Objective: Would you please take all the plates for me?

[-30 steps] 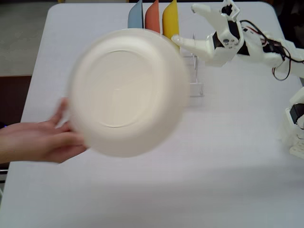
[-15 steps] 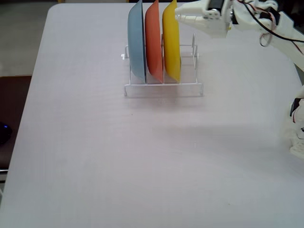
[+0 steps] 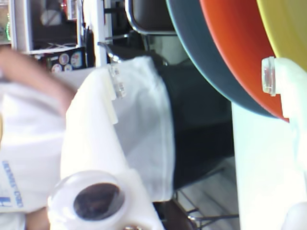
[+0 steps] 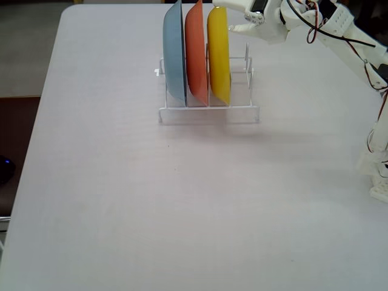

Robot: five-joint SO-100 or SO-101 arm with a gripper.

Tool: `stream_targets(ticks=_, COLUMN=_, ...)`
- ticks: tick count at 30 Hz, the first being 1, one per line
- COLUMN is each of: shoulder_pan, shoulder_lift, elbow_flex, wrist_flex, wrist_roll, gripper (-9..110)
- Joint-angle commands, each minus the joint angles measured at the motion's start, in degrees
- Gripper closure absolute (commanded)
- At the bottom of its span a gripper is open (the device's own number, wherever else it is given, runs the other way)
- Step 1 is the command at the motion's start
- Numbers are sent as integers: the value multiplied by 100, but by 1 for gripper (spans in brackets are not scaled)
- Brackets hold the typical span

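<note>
Standing on edge in the white wire rack (image 4: 209,109), your three plates run front to back across the worktop (image 4: 182,206), faces turned sideways in the fixed view: light blue plate (image 4: 174,54) at the left, orange-red plate (image 4: 195,51) in the middle, yellow plate (image 4: 219,54) at the right. Your fingers (image 4: 225,17) sit at the yellow plate's top far rim, one across its far end, the other just right of it, spread apart; whether either touches the rim you cannot tell. In the wrist view one finger (image 3: 288,91) lies beside the orange-red and yellow rims, and a blurred person in white (image 3: 120,129) fills the background.
</note>
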Motion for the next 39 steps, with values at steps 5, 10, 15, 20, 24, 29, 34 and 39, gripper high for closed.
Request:
stream_targets(ticks=5, shoulder_pan=53, shoulder_lift=220, elbow_flex=-422, wrist_flex=237, wrist_roll=88, gripper=63)
stream_targets(ticks=10, shoulder_pan=141, shoulder_lift=-88, elbow_flex=-422, wrist_flex=272, wrist_roll=229, gripper=60)
stream_targets(ticks=15, shoulder_pan=272, shoulder_lift=-237, elbow_flex=-422, wrist_flex=378, wrist_roll=211, gripper=61)
stream_targets(ticks=20, shoulder_pan=325, shoulder_lift=-387, elbow_flex=-439, wrist_flex=475, wrist_roll=237, gripper=60)
stream_targets(ticks=24, shoulder_pan=334, shoulder_lift=-703, elbow_flex=-738, wrist_flex=475, wrist_roll=229, gripper=61)
stream_targets(ticks=29, shoulder_pan=343, shoulder_lift=-1327, elbow_flex=-1564, wrist_flex=413, wrist_roll=123, gripper=66)
stream_targets(ticks=34, shoulder_pan=334, shoulder_lift=-1556, elbow_flex=-1837, wrist_flex=0, wrist_roll=-35, gripper=89)
stream_targets(ticks=39, shoulder_pan=299, shoulder_lift=-1547, elbow_flex=-2013, wrist_flex=0, wrist_roll=-88, gripper=102)
